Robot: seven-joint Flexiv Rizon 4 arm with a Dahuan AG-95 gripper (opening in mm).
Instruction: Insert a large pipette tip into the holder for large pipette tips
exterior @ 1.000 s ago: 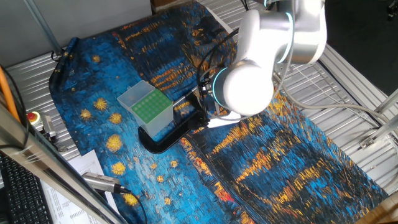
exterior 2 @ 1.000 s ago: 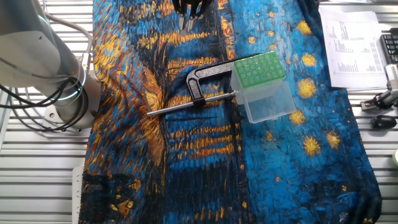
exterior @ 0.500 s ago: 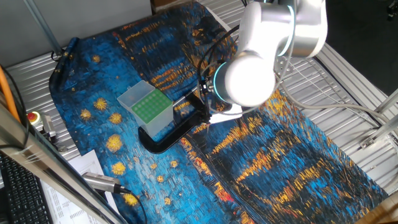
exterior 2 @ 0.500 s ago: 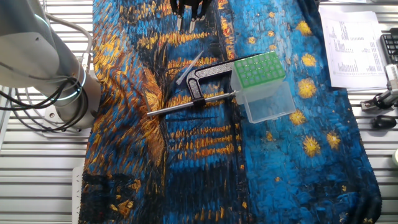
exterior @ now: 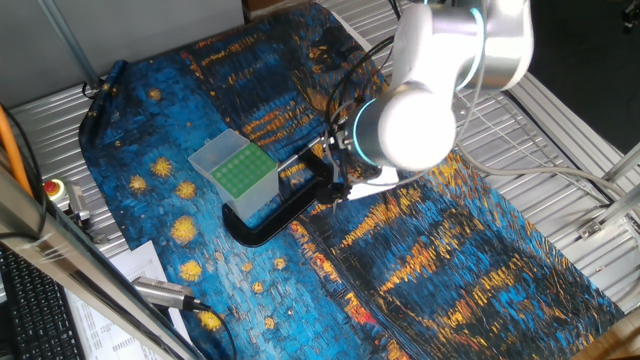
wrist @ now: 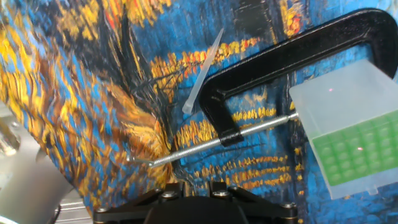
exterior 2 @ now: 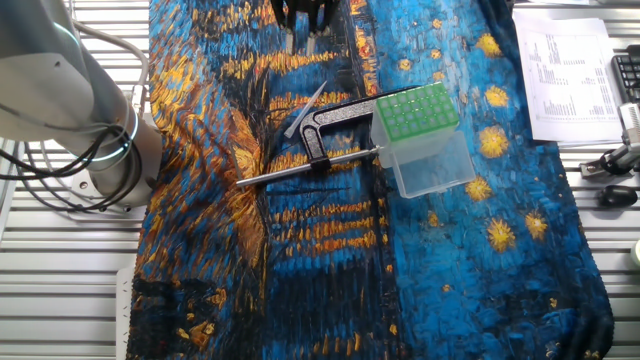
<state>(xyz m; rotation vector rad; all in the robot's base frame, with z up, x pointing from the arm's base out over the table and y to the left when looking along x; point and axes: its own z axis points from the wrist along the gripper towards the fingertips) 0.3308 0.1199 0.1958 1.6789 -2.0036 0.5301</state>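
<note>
Hand view: large pipette tip (wrist: 203, 71) lies on the bench cloth (wrist: 74, 93), beyond the end effector (exterior 2: 304, 30), against the black clamp (wrist: 280, 62).
End effector: fingers apart, seemingly empty.
Holder (wrist: 351, 134): right, clamped.

Metal slatted table (exterior 2: 60, 260), starry blue cloth (exterior 2: 330, 260) over it, printed paper (exterior 2: 570, 70) at edge

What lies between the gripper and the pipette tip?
Only bare patterned cloth. In the other fixed view the gripper hangs above the tip, apart from it. The clamp sits beyond the tip.
</note>
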